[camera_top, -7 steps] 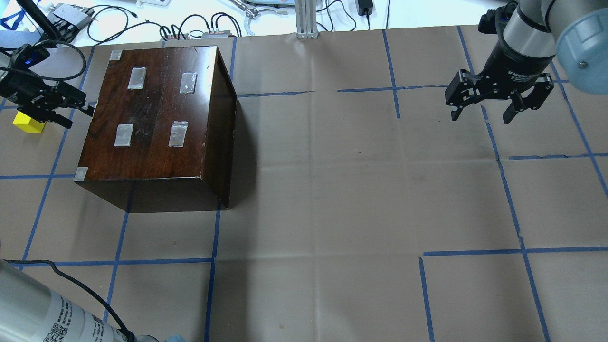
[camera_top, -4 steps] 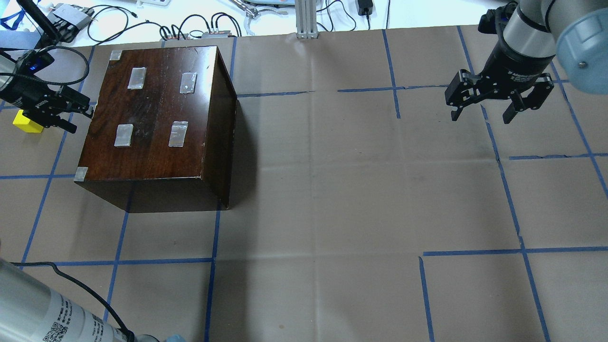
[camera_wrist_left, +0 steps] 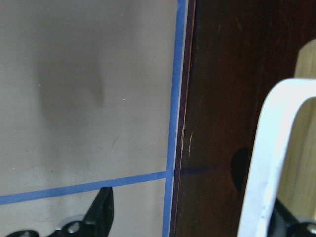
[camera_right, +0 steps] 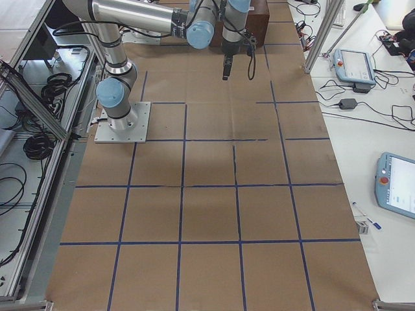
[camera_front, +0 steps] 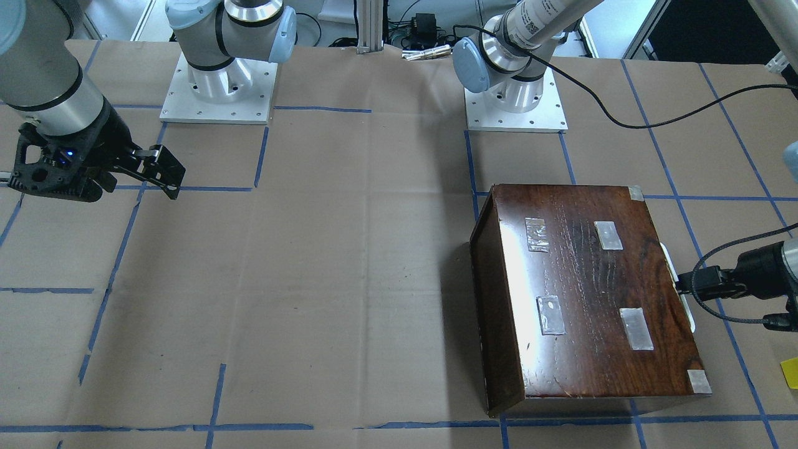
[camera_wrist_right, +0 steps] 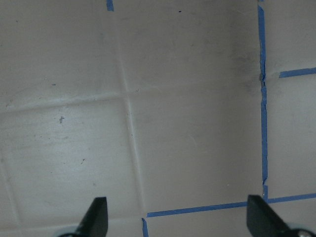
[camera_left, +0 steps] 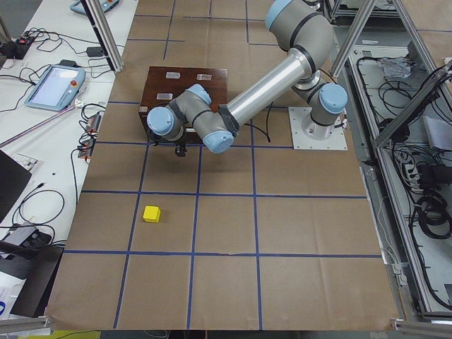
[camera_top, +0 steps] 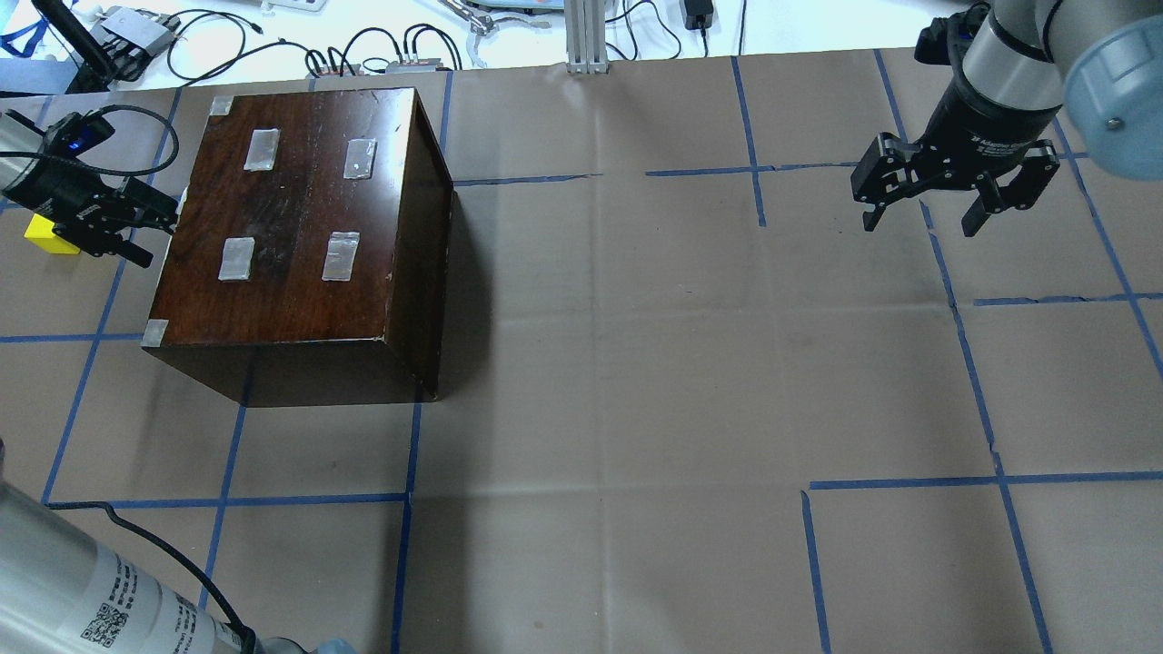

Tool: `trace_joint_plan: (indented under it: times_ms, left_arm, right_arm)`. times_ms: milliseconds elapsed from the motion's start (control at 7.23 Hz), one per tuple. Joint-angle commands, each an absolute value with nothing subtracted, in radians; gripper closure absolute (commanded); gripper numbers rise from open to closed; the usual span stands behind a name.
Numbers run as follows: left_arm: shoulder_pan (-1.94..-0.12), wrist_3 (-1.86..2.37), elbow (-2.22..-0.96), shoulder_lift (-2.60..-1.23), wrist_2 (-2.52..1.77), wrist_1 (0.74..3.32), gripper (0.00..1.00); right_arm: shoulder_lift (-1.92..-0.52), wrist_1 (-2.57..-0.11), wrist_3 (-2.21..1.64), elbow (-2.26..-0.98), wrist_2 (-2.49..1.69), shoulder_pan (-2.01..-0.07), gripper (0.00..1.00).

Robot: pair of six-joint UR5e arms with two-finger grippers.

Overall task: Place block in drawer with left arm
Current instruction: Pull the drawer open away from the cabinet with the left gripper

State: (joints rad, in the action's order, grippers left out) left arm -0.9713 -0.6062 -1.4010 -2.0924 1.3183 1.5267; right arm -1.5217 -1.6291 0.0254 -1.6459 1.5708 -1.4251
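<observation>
The yellow block lies on the paper left of the dark brown box, partly behind my left gripper. It also shows in the exterior left view and at the front view's right edge. The left gripper is open at the box's left face, and its fingers straddle the white handle on the drawer's dark front panel. Pale wood shows behind the handle. The drawer is not pulled out. My right gripper hangs open and empty over the table's far right.
Cables and electronics lie on the white bench beyond the table's far edge. An aluminium post stands at the back middle. Brown paper with blue tape lines covers the table between the box and the right gripper.
My left gripper has shifted a little nearer along the box's left face and turned slightly, staying at the handle. The block, the box and the right arm have not moved.
</observation>
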Motion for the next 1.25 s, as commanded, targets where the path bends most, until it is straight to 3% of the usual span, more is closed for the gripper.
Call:
trace_joint_plan:
  times_ms: [0,1107]
  left_arm:
    - [-0.966,-0.614,-1.394,-2.089,1.394,1.519,0.02]
    - [-0.853,-0.650,-1.353,-2.105,1.451,1.517,0.01]
  right_arm:
    - [-1.522,-1.629,0.026,-1.646,1.571,-1.425,0.00]
    - [-1.522,-1.629,0.026,-1.644,1.571,-1.425,0.00]
